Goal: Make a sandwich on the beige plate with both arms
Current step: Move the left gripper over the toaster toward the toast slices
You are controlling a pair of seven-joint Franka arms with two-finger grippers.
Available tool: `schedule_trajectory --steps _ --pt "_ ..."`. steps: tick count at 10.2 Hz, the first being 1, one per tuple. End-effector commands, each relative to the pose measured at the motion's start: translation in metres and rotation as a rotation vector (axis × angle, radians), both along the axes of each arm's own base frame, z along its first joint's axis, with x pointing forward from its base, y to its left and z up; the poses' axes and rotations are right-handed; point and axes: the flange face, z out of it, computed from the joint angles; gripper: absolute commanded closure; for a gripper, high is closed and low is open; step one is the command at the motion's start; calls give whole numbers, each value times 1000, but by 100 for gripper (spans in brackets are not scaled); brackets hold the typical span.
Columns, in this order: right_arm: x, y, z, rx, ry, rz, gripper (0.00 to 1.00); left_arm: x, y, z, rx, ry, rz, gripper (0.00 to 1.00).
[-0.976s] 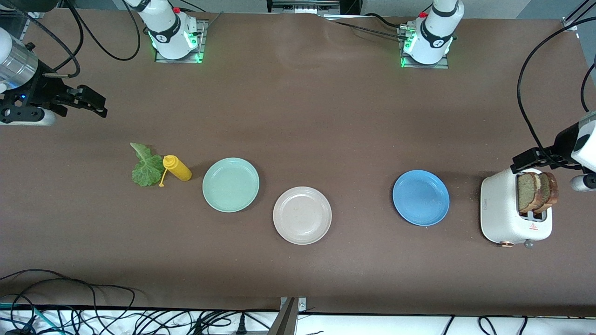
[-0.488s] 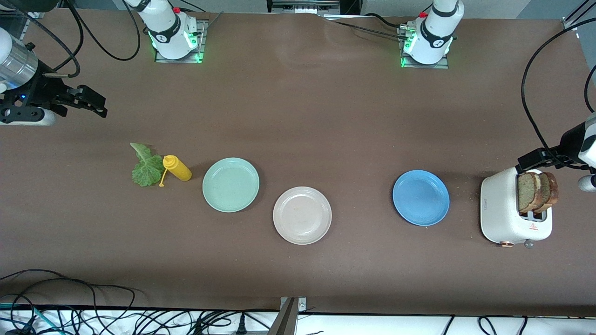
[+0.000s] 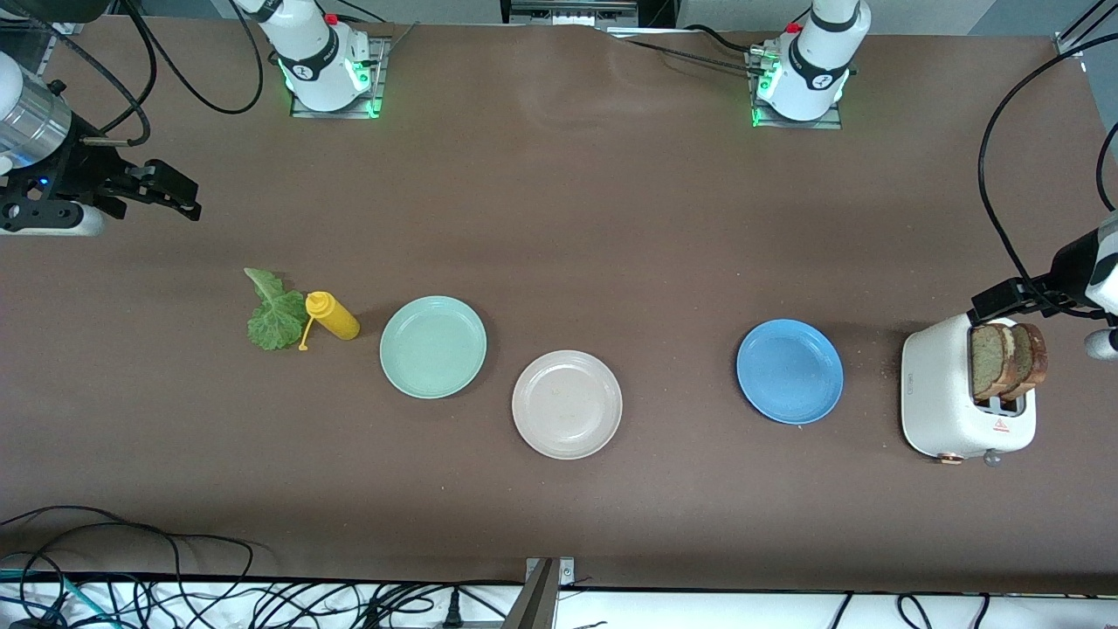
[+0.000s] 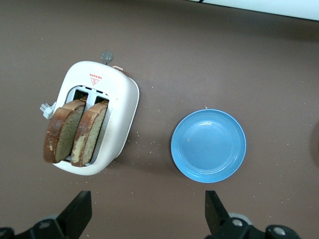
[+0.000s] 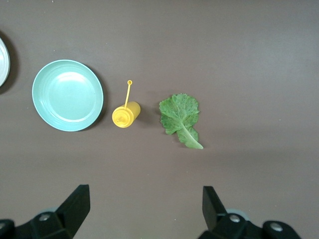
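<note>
Two slices of bread [image 3: 1009, 360] stand on edge, side by side, in the slots of the white toaster [image 3: 948, 402] at my left arm's end of the table, and the coming move turns on them, I judge: they lie just under my left gripper [image 3: 1004, 301], which hangs over the toaster's farther edge, so that arm is plainly the nearer one. In the left wrist view the slices' long faces run parallel to each other along the slots, so my fingers would have to straddle one slice across its thin side. Nearest the front camera sits the beige plate [image 3: 567, 404], bare, about midway along the table; a little farther are the blue plate [image 3: 790, 371] toward the toaster and the green plate [image 3: 433, 347] toward my right arm's end. Beside the green plate lie a yellow bottle [image 3: 332, 315] and then the lettuce leaf [image 3: 276, 313]. My left gripper is spread wide and carries nothing. My right gripper [image 3: 170, 192], also spread and empty, waits over bare table, farther along than the lettuce.
</note>
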Motion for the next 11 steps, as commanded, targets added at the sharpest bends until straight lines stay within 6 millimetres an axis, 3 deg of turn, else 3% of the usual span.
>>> schedule_trajectory --steps 1,11 --pt "3 0 4 0 -9 1 0 0 7 6 22 -9 -9 0" --pt "3 0 4 0 -6 -1 0 -3 10 7 11 -7 14 0"
